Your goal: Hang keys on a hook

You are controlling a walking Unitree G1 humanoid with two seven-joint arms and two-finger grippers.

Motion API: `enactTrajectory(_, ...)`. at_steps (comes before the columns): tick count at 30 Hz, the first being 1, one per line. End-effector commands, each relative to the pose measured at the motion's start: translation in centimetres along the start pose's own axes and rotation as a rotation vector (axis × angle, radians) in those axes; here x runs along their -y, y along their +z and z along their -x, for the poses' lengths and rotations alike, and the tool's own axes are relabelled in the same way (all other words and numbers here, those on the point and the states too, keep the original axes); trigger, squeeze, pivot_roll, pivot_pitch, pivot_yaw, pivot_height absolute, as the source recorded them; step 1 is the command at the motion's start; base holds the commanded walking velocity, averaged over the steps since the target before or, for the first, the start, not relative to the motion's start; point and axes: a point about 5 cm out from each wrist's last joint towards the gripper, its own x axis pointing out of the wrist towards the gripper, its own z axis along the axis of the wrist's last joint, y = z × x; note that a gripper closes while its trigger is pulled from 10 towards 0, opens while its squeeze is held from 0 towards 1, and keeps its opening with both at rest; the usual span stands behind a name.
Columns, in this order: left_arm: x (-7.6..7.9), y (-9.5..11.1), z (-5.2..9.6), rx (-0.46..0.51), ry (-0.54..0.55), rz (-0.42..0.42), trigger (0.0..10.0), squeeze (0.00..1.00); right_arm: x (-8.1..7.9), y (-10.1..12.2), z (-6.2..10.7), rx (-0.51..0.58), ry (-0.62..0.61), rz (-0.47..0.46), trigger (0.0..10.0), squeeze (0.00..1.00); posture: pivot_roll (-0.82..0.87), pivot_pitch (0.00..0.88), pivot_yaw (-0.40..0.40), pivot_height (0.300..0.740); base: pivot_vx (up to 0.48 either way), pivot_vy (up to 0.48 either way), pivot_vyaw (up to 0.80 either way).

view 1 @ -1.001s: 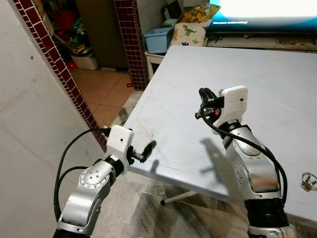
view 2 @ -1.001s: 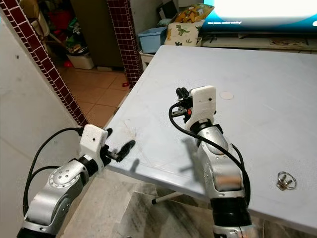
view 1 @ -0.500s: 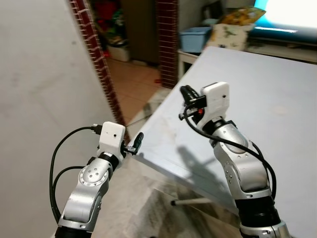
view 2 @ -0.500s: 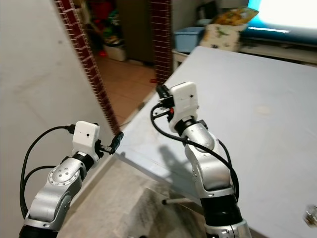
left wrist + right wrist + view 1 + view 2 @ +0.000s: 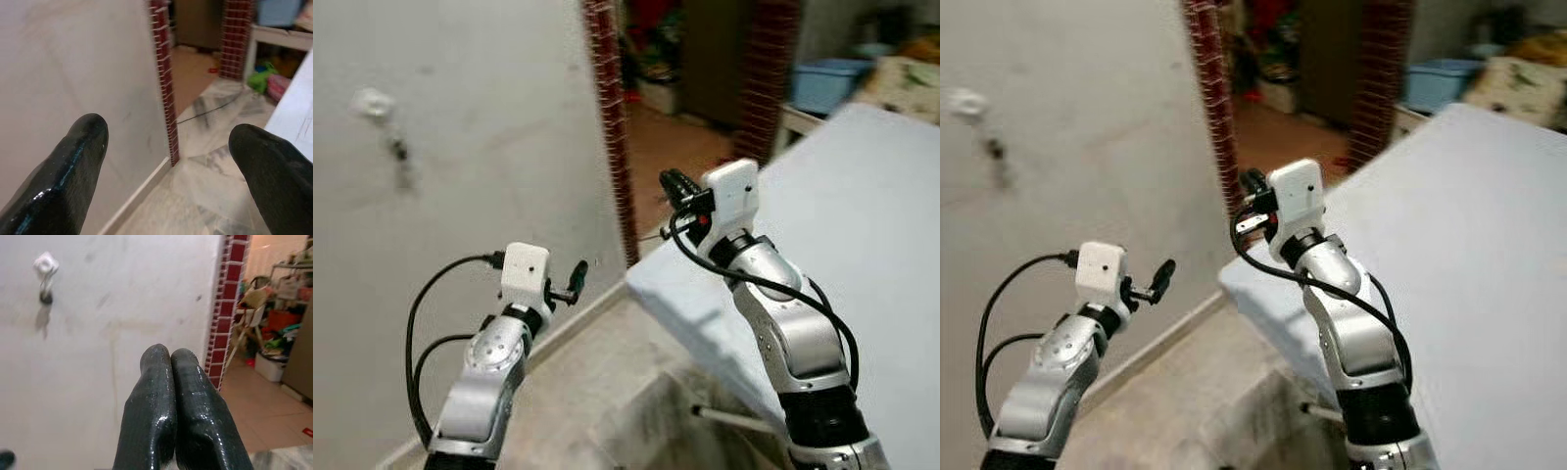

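Turning toward a pale plaster wall (image 5: 460, 196) on the left, with a small white wall hook (image 5: 45, 264) mounted high on it and a small dark item (image 5: 45, 297) dangling just under the hook on a thin loop; too blurred to tell whether that item is the set of keys. Holding the right gripper (image 5: 171, 357) raised and aimed at the wall, well apart from the hook, its two black fingers pressed together with nothing visible between them. Keeping the left gripper (image 5: 578, 277) lower and nearer, beside the wall, fingers spread apart and carrying nothing. Standing next to the near left corner of a pale grey tabletop (image 5: 862, 196) stretching away on the right, with a red-brick tiled pillar edge (image 5: 612, 127) marking the doorway beyond. Judging progress as uncertain: either looking at keys already hung, leaving nothing but to back away, or approaching the hook without keys on show in either claw, leaving the whole hanging step undone. Showing several containers, including a blue plastic bin (image 5: 822, 83) at the far right past the table, contents impossible to make out through the blur.
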Motion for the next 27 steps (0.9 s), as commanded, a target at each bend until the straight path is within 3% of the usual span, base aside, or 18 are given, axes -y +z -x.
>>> enactTrajectory(1, -1.0, 0.0, 0.2, 0.015, 0.053, -0.012, 10.0, 0.00, -0.5, 0.0, 0.0, -0.002, 0.025, 0.011, 10.0, 0.00, -0.01, 0.000, 0.061, 0.740, 0.000, 0.000, 0.80)
enactTrajectory(10, -1.2, -1.8, 1.3, 0.026, 0.132, 0.036, 10.0, 0.00, -0.2, -4.6, 2.7, -0.167, 0.057, 0.008, 10.0, 0.00, 0.03, 0.000, -0.029, 0.740, 0.000, 0.000, 0.80)
enactTrajectory(18, -2.2, -2.0, 0.9, 0.026, 0.152, -0.011, 10.0, 0.00, -2.0, -5.8, 1.6, -0.176, 0.097, -0.008, 10.0, 0.00, 0.07, 0.000, -0.033, 0.740, 0.000, 0.000, 0.39)
enactTrajectory(24, -1.9, -2.3, 0.1, 0.012, 0.095, -0.049, 10.0, 0.00, -2.1, -7.2, 1.4, -0.214, 0.065, -0.018, 10.0, 0.00, 0.11, 0.000, -0.067, 0.740, 0.000, 0.000, 0.00)
enactTrajectory(27, -2.1, -3.0, 0.4, -0.006, 0.102, -0.032, 10.0, 0.00, -2.2, -7.9, 1.5, -0.221, 0.062, -0.020, 10.0, 0.00, 0.11, 0.000, -0.041, 0.740, 0.000, 0.000, 0.00)
